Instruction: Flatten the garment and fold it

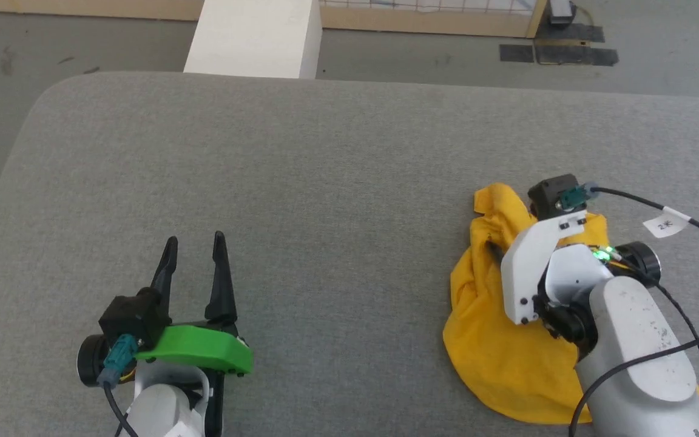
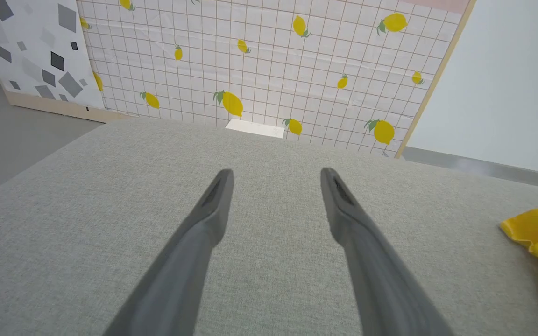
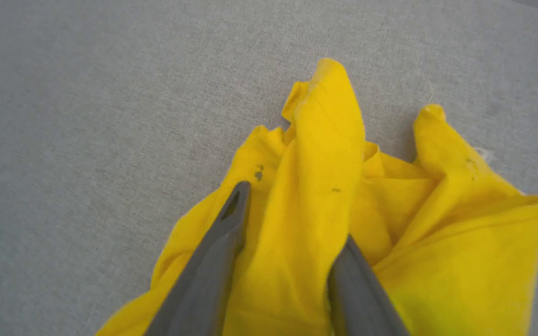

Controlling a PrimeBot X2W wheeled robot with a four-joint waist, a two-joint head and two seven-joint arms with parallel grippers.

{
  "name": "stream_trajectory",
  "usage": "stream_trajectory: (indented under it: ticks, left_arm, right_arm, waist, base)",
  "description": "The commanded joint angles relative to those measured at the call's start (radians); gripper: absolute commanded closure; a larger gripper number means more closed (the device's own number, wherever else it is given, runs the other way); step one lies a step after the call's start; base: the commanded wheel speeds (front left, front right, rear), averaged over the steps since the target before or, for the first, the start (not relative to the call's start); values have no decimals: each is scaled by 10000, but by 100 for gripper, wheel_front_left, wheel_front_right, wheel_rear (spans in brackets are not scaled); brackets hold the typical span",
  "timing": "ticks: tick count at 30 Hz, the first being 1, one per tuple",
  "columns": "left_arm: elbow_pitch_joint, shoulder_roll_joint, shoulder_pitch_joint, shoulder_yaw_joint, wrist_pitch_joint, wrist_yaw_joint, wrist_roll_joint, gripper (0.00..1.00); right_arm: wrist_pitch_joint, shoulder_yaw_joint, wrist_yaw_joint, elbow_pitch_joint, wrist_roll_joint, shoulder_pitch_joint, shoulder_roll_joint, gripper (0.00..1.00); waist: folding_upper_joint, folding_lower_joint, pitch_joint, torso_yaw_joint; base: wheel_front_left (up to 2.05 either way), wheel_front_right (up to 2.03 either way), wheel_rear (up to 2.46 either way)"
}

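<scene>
My left jaws stand wide with nothing between them, hovering over the near left part of the desk (image 1: 337, 182). On the desk's near right part lies the shirt (image 1: 495, 340), a crumpled yellow heap, all of it on the desk, with creases and raised folds. My right jaws are down on it, part-way apart and astride one raised fold. Whether they pinch that fold yet I cannot tell.

I judge the task barely begun: nothing is flattened, no sleeve or hem is spread out, and no fold is made. Left to do are the spreading, the smoothing and all of the folding.

By count: one shirt, one desk, two sets of jaws.
</scene>
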Motion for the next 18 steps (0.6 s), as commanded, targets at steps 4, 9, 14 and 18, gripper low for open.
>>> stream_trajectory:
  ticks: [4, 9, 14, 18]
  left_arm:
    - [1, -22, -135, 122, -36, 74, -111, 0]
    - [70, -22, -112, 195, -36, -18, -30, 0]
    - [132, -22, -34, 262, -36, -99, 52, 0]
    - [182, -22, 42, 262, -36, -162, 69, 0]
  right_arm:
    - [-1025, -533, -13, -362, 50, -298, -3, 100]
    - [-2148, -865, -13, -1367, 70, -464, -3, 100]
    - [-2668, -59, -13, -2866, 244, -424, -3, 100]
    - [-2342, 1999, -13, -3887, 450, 111, -3, 100]
  waist:
    - [0, -1, -58, -26]
    - [0, -1, -330, -186]
    - [0, -1, -586, -273]
    - [0, -1, -755, -234]
  base:
    - [0, 0, 0]
    - [0, 0, 0]
    - [0, 0, 0]
    - [0, 0, 0]
